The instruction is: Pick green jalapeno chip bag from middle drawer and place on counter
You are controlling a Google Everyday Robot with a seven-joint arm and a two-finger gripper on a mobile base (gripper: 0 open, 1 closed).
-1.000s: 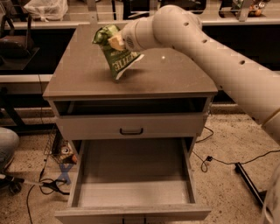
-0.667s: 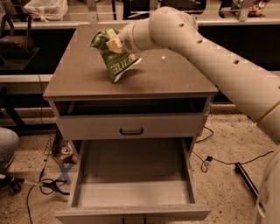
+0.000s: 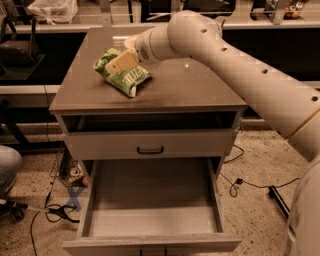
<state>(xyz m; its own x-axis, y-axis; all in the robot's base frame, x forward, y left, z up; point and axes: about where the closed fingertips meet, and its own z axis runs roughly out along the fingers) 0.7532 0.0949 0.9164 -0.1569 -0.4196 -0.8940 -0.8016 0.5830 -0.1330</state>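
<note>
The green jalapeno chip bag (image 3: 128, 78) lies on the left part of the counter (image 3: 195, 85), its lower end resting on the slab. My gripper (image 3: 119, 63) reaches in from the right at the bag's upper end and is open; a beige finger lies across the bag's top. The middle drawer (image 3: 155, 200) is pulled out below, and its grey floor is bare.
A shut drawer front with a black handle (image 3: 150, 149) sits above the open drawer. Cables (image 3: 55, 212) lie on the floor at the left and at the right (image 3: 240, 182). A shelf with a white plastic bag (image 3: 52, 10) stands behind the cabinet.
The bag hung upright above the counter in my gripper; it has now come down and lies on the counter's left part, with the gripper lower and further left.
</note>
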